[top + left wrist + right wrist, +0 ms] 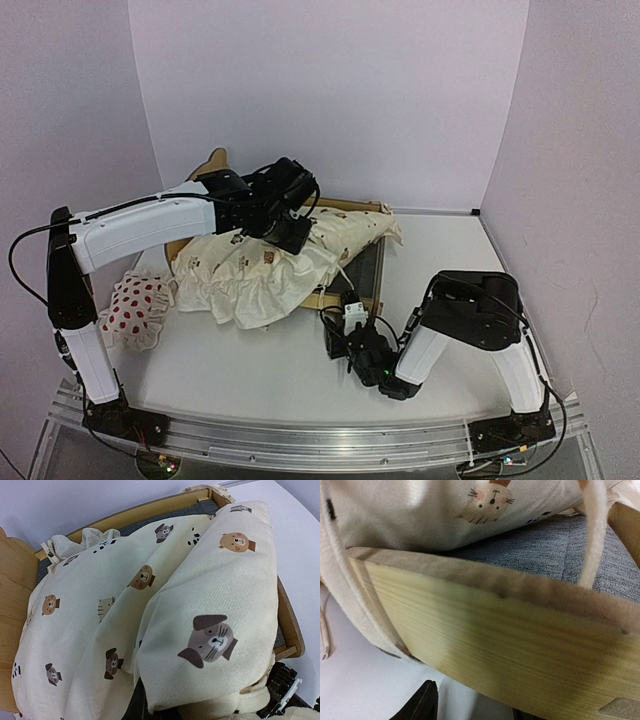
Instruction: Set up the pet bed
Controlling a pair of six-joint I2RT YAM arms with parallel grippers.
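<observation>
Cushion-fitting step: pet bed [362,272] sits mid-table [300,372], left gripper [288,232] closed, apparently pinching a fold of the cushion [255,275] over it, right gripper [345,318] open just outside the near side rail [510,645], not clamped; next: spread cushion flat inside the rails, bed braced.

The pet bed [366,272] stands on the white desk [450,250], slightly left of centre and close to the back wall. It is a small frame of light plywood with plain grain. Its rounded, ear-shaped headboard [213,160] rises at the left end, and low side rails [150,509] run rightwards to the foot. Inside lies a dark grey woven fabric base [535,550]. Most of its top is covered, so only the headboard, rail edges and a right-hand strip of base show.
</observation>
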